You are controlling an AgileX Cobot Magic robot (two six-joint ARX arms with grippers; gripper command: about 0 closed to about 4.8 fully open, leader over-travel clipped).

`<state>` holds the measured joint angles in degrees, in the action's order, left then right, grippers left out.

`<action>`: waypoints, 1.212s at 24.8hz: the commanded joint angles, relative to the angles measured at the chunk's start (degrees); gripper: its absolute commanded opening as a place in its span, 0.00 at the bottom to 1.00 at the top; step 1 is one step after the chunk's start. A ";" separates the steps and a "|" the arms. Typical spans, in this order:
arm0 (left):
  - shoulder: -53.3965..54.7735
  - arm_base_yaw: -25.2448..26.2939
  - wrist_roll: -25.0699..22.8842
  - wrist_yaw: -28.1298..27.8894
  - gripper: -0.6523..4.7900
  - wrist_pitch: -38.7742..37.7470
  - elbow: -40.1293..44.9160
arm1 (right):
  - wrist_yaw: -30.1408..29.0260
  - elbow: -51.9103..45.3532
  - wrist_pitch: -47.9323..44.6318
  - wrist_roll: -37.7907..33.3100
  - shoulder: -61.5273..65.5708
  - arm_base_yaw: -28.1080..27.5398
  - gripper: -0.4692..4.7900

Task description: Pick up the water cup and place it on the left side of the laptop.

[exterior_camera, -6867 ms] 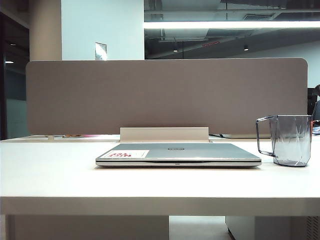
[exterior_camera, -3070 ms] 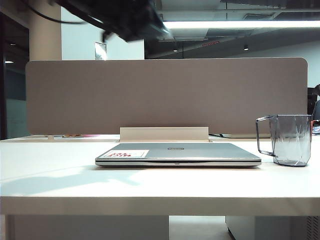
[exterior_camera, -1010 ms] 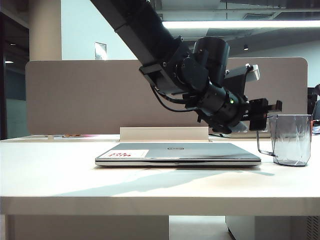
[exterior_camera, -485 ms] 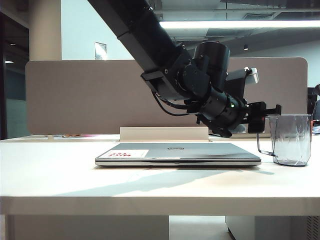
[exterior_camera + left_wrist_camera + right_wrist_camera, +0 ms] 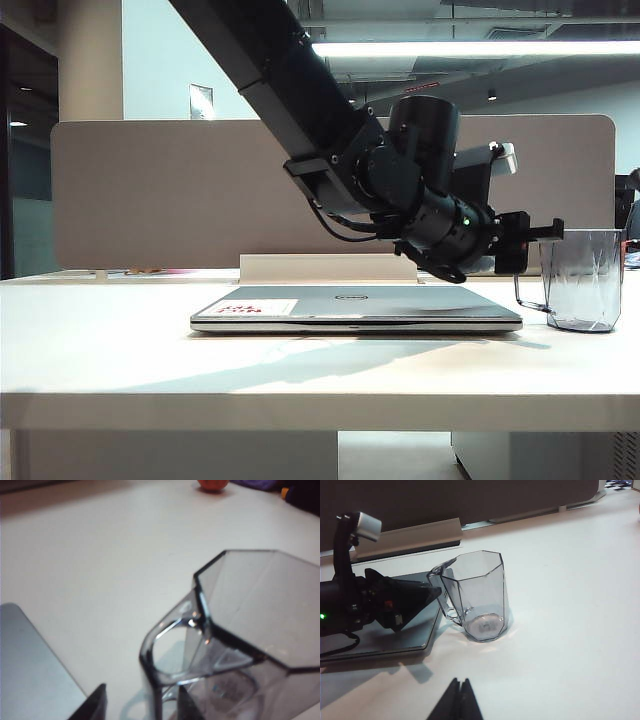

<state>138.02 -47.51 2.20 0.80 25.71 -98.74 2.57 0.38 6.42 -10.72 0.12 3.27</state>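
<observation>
Grey-tinted clear plastic is all you get of the water cup (image 5: pixel 235 640) in the left wrist view: its base and far side are cut off by the frame edge, and only the two dark fingertips (image 5: pixel 95 705) of the left gripper (image 5: pixel 140 705) poke into the picture, standing apart on either side of the cup's angular handle (image 5: pixel 165 655). You cannot tell from that view whether either tip touches the handle. In the exterior view the cup (image 5: pixel 582 279) stands upright on the white table (image 5: pixel 120 350), just beside the laptop's (image 5: pixel 355 307) right edge, and the left arm (image 5: pixel 300 95) slants down across the laptop lid, its wrist nearly level and its gripper (image 5: pixel 545 235) at the cup's rim on the laptop side; the fingers there are too small and dark to separate. In the right wrist view the right gripper (image 5: pixel 457 700) shows only as two dark fingertips pressed together, near the cup (image 5: pixel 477 597) but well clear of it; the rest of that arm is out of sight.
</observation>
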 commanded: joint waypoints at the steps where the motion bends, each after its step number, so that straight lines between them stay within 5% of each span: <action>1: -0.37 -0.39 -0.04 -0.15 0.44 2.71 -0.24 | 0.04 -0.15 -0.68 -0.22 -0.07 -0.02 0.09; 3: -0.37 -0.42 -0.04 -0.13 0.42 2.71 -0.37 | -0.13 -0.15 -0.66 -0.24 -0.07 -0.02 0.09; 6: -0.37 -0.70 -0.07 -0.13 0.23 2.71 -0.37 | -0.15 -0.15 -0.68 -0.24 -0.07 -0.02 0.09; 13: -0.37 -0.70 -0.07 -0.15 0.20 2.73 -0.37 | -0.15 -0.15 -0.68 -0.24 -0.07 -0.02 0.09; 14: -0.37 -0.70 -0.07 -0.13 0.11 2.80 -0.37 | -0.13 -0.15 -0.68 -0.24 -0.07 -0.02 0.09; 30: -1.95 -0.68 1.22 1.42 0.11 5.03 -2.40 | -0.13 -0.15 -0.66 -0.24 -0.07 -0.02 0.09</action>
<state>137.29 -48.05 2.35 1.50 29.30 -100.62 2.50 0.38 6.42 -10.90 0.12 3.27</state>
